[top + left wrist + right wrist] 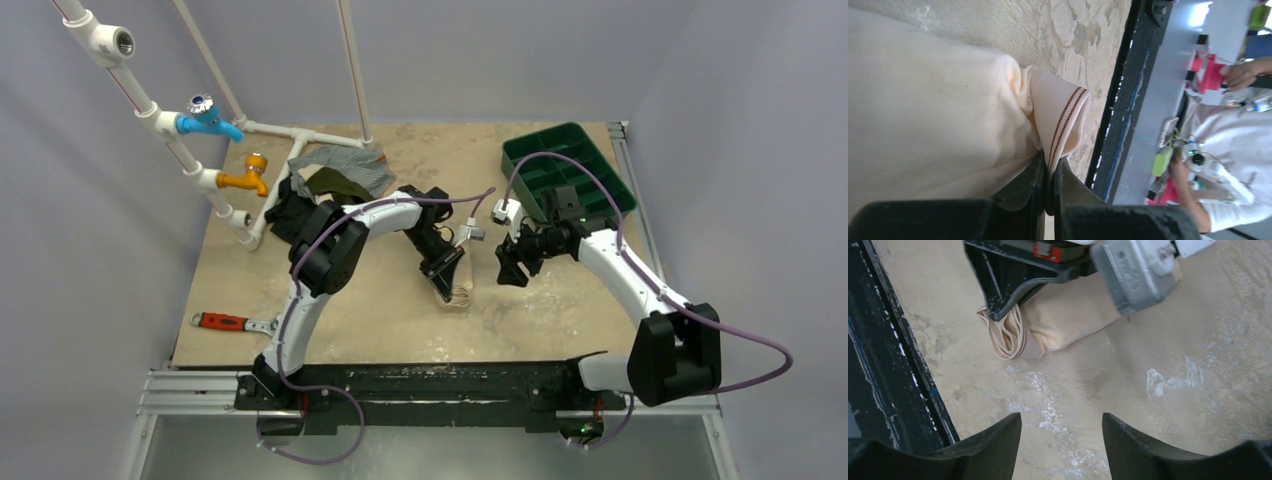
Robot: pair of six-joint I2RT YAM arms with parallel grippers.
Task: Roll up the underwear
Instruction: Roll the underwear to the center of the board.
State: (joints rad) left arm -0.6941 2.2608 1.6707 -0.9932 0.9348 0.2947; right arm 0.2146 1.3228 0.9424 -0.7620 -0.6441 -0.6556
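Observation:
The underwear [1058, 325] is a pale peach cloth folded into a flat strip on the table, its layered end [1005, 337] facing the near edge. In the left wrist view its band [1063, 120], marked with two thin red stripes, runs down between my left gripper's [1050, 167] fingers, which are shut on it. From above, the left gripper [447, 272] sits on the strip [457, 293] at mid-table. My right gripper [1062, 422] hovers open over bare table to the right of the strip, nothing between its fingers; from above it [508, 262] hangs just right of the left one.
A dark green tray [568, 168] stands at the back right. Grey striped and olive garments [345, 172] lie at the back left beside a white pipe frame with blue and orange taps [215, 118]. A red-handled wrench [228, 322] lies near the front left edge.

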